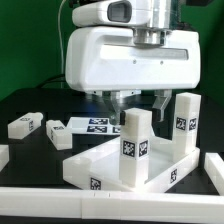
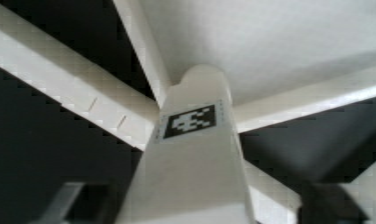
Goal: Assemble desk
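- Nearest the exterior camera, a white rail (image 1: 100, 205) runs along the front of the black surface (image 1: 35, 150).
- Just behind it lies the desk's tabletop (image 1: 95, 165), rim upward, with a tag on its near edge.
- Inside the tabletop, toward the exterior view's right, the front leg (image 1: 136, 145) stands upright with its tag facing the camera.
- Directly over that leg's top hangs the pincer (image 1: 139, 104). Its jaws are apart, and the wrist view shows the leg rising between them with a gap on each side, so it grips nothing.
- Beyond, the rear leg (image 1: 186, 120) stands upright, apparently at the tabletop's far right corner.
- Farther back, the marker board (image 1: 92, 125) lies flat, and two loose legs (image 1: 22, 125) rest on the surface at the exterior view's left.
- Judged from this, the step in hand is seating the front leg in its socket. The next move calls for closing squarely on the leg's flat faces, then pressing or turning it home without tipping it. Two more legs are left to fetch.
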Action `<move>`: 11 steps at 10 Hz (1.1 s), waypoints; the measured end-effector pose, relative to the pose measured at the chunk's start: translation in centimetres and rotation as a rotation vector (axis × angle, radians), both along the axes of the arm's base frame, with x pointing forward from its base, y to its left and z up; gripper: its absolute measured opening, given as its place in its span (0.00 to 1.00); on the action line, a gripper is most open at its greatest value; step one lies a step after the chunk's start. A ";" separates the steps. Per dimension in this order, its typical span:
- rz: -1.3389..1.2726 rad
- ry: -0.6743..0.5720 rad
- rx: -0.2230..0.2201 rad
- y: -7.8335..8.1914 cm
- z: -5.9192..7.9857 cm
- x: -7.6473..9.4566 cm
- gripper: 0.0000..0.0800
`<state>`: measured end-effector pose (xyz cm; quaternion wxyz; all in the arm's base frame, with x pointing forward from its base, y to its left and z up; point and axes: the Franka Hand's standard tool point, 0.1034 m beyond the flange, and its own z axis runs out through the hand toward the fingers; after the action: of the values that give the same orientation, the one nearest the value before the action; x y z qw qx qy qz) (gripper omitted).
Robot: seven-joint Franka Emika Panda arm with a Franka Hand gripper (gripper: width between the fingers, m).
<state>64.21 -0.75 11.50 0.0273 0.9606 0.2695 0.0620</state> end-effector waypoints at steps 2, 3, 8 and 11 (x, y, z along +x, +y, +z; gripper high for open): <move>-0.028 0.001 0.005 0.0 0.0 0.0 0.37; -0.027 0.001 0.005 0.0 0.0 0.0 0.37; -0.489 -0.002 0.079 0.3 -0.2 -0.2 0.37; -0.800 -0.010 0.132 0.9 -0.3 -0.2 0.37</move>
<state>64.01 0.11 11.20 -0.0113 0.9891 -0.1300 0.0684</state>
